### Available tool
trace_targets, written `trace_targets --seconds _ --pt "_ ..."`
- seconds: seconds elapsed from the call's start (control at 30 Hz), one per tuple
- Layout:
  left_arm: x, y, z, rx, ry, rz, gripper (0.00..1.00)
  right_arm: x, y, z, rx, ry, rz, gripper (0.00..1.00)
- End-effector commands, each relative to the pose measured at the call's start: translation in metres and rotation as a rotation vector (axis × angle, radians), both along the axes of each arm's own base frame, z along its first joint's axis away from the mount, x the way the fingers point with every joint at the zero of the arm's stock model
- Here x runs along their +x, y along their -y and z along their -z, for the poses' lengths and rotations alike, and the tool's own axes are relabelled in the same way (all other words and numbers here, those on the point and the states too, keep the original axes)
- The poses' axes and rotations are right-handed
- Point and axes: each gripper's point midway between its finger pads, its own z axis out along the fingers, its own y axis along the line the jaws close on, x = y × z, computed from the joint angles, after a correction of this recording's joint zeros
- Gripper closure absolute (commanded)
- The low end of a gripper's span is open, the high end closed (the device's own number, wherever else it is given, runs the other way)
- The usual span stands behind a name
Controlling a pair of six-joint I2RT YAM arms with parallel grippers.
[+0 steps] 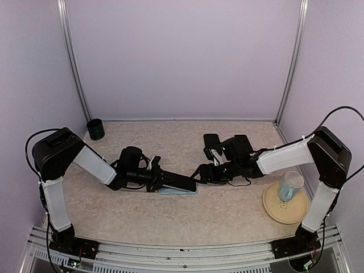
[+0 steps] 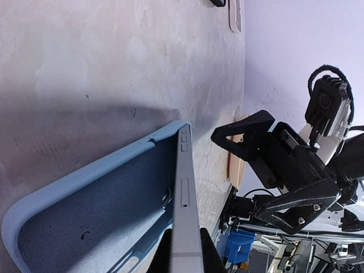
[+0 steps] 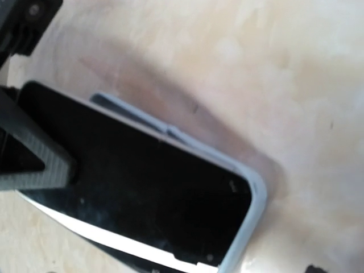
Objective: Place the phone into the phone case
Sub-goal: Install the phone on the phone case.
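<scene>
Top external: left arm (image 1: 94,162) low, outstretched, its fingers (image 1: 161,178) tight on phone (image 1: 181,182)

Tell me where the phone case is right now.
In the top view the light-blue phone case sits mid-table, under the phone, between the left end effector and the right end effector.
</scene>
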Motion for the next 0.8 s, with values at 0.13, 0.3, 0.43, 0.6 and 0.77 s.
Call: trace_targets --seconds 0.13,0.3,0.43,0.6,0.77 --pt "0.005 0.005 -0.041 -0.114 0.11 0.01 1.0 -0.008 -0.003 0.007 0.059 -0.045 -0.017 0.08" --pt "0.003 0.006 -0.048 -0.154 0.12 0.013 1.0 -0.011 -0.006 0.011 0.084 -0.067 -0.022 0.08" --pt "0.002 0.007 -0.054 -0.173 0.131 0.017 1.0 -0.013 -0.008 0.011 0.102 -0.08 -0.025 0.09" --pt "-0.001 0.008 -0.06 -0.199 0.143 0.027 1.0 -0.016 -0.014 0.006 0.158 -0.094 -0.047 0.09" --pt "-0.006 0.011 -0.067 -0.225 0.152 0.041 1.0 -0.018 -0.021 -0.003 0.215 -0.105 -0.068 0.09"
